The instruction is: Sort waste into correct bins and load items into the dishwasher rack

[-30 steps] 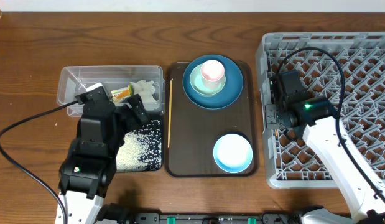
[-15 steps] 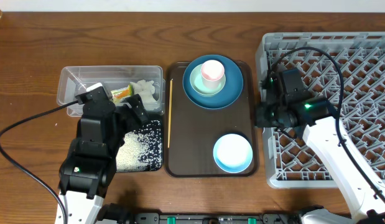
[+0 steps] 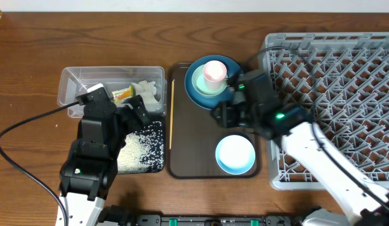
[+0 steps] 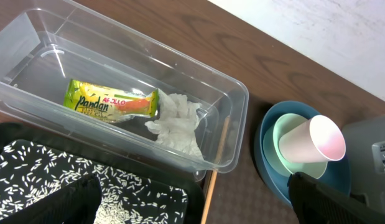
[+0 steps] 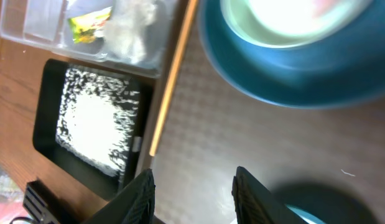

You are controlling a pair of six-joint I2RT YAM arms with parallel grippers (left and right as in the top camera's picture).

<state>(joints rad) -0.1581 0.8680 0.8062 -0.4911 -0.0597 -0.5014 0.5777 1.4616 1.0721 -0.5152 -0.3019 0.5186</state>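
On the brown serving tray [image 3: 194,144], the dark-blue plate [image 3: 207,103] is carrying the pale-green bowl [image 3: 199,81] and pink cup [image 3: 213,72]. The light-blue bowl [image 3: 235,154] is sitting apart at the near end. I am holding the right gripper [image 5: 197,186] between them, fingers spread and empty, probably lining up a pick for the dishwasher rack [image 3: 345,63]. A chopstick [image 3: 171,113] is lying along the tray's left edge. The clear tub [image 3: 71,85] is holding the snack wrapper [image 4: 111,102] and napkin [image 4: 176,121]; the black bin [image 3: 158,157], rice grains [image 3: 134,147]. The left gripper [image 4: 192,199] is hovering there, spread and empty.
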